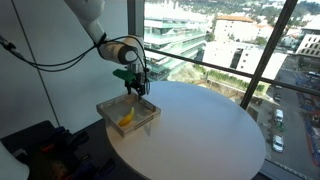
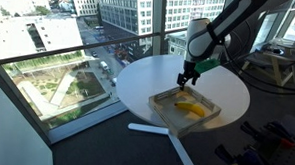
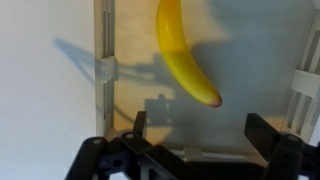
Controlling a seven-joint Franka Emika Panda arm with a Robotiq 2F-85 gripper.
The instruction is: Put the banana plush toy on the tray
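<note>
The smooth yellow banana plush toy lay unobstructed in the square wooden tray on a round white table, the gripper open and empty at the frame's bottom.

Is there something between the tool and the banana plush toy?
Nothing visible does. The open tool hangs over the tray, and the banana plush toy lies uncovered inside it, with only free air between them.
</note>
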